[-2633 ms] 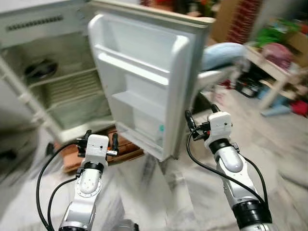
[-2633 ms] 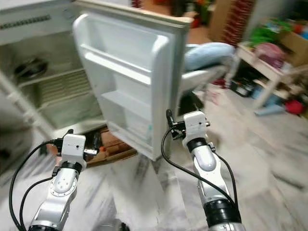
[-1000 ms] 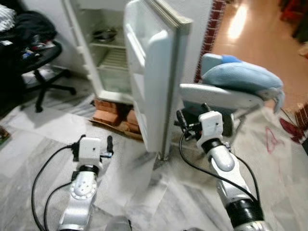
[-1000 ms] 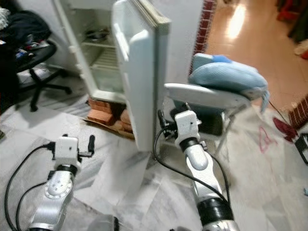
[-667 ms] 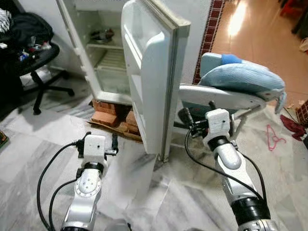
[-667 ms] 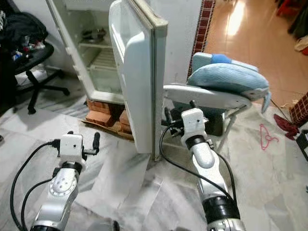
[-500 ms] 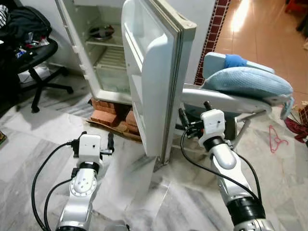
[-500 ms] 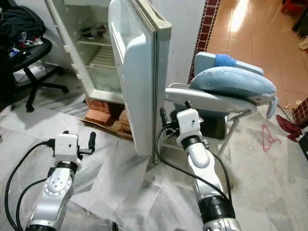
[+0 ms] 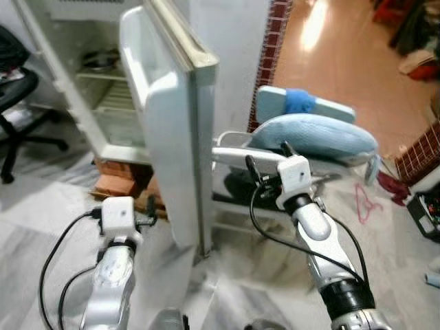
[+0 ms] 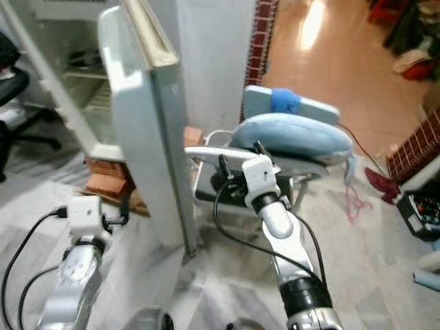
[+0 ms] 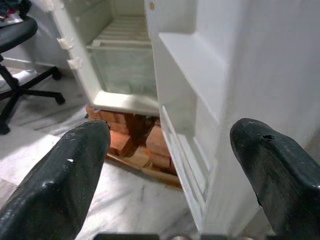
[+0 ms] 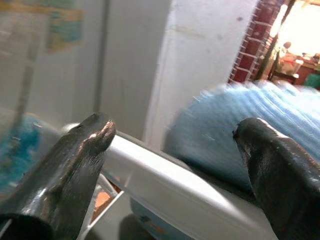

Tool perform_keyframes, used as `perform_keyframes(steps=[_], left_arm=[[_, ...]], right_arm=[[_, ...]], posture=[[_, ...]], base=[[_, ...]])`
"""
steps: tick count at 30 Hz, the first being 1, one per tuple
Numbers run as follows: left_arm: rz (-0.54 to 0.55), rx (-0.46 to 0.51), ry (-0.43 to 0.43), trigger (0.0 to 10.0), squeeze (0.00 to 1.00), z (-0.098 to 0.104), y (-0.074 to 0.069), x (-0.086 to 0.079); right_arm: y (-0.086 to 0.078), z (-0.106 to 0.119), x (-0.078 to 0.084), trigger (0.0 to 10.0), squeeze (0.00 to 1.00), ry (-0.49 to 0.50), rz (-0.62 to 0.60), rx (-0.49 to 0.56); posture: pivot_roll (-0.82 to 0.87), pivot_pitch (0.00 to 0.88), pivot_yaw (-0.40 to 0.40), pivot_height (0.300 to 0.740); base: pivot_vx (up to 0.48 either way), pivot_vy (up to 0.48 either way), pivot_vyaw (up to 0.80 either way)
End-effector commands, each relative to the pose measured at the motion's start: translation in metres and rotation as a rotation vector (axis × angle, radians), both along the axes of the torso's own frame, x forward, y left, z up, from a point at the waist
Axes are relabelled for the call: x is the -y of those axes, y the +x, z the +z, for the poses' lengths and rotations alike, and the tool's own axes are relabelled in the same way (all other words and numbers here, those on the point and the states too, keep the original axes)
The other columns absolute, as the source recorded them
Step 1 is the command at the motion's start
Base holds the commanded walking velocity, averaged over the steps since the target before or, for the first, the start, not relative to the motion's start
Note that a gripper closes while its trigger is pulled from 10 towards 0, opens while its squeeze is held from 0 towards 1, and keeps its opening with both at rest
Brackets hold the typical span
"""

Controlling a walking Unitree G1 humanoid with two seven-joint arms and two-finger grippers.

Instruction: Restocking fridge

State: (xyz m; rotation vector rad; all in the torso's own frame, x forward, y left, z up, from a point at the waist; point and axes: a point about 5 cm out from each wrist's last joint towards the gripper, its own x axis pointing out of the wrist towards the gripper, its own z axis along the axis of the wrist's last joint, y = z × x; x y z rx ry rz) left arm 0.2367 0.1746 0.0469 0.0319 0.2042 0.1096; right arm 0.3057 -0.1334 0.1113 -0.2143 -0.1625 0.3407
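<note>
The white fridge (image 9: 82, 96) stands open at the left, a wire shelf and a metal bowl (image 9: 102, 60) inside it. Its door (image 9: 168, 137) is swung out and stands almost edge-on to me, its inner shelves (image 11: 195, 75) bare. My left gripper (image 9: 124, 206) hangs low beside the inner face of the door. In the left wrist view its fingers (image 11: 75, 170) are spread wide and open, holding nothing. My right gripper (image 9: 269, 161) is raised to the right of the door, in front of a chair. Its fingers (image 12: 80, 160) are open and empty too.
A folding chair with a blue cushion (image 9: 316, 137) stands just behind the right gripper. Bricks (image 9: 113, 184) prop up the fridge. A black office chair (image 9: 14, 89) is at the far left. A red hanger (image 9: 364, 203) lies on the marble floor at the right.
The whole view has swung and tilted, so the fridge and door now sit further left and the cushioned chair is central. Both grippers stay open and have moved at about the same height.
</note>
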Motion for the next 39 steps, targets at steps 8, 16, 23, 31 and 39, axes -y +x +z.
perform_keyframes(steps=[8, 16, 23, 31, 39], left_arm=[[-0.022, -0.061, -0.014, 10.0, 0.00, -0.003, -0.003, 0.000], [-0.051, -0.086, -0.012, 10.0, 0.00, -0.005, -0.001, 0.002], [-0.069, -0.096, -0.012, 10.0, 0.00, -0.006, 0.000, 0.004], [-0.074, -0.093, -0.013, 10.0, 0.00, -0.006, 0.001, 0.006], [-0.054, -0.089, -0.016, 10.0, 0.00, -0.006, 0.004, 0.005]], right_arm=[[0.019, 0.014, -0.010, 10.0, 0.00, 0.030, 0.294, -0.109], [0.036, 0.043, -0.038, 10.0, 0.00, 0.082, 0.410, -0.059], [0.034, 0.076, -0.091, 10.0, 0.00, 0.206, 0.463, -0.018], [-0.019, 0.108, -0.115, 10.0, 0.00, 0.320, 0.928, 0.004], [0.007, 0.029, -0.044, 10.0, 0.00, 0.205, 0.387, -0.195]], posture=[[0.14, 0.066, 0.018, 0.740], [0.14, 0.066, 0.014, 0.740], [0.15, 0.064, 0.008, 0.740], [0.14, 0.064, 0.002, 0.740], [0.13, 0.067, 0.005, 0.740]], base=[[0.000, 0.000, 0.00], [0.000, 0.000, 0.00], [0.000, 0.000, 0.00], [0.000, 0.000, 0.00], [0.000, 0.000, 0.00]])
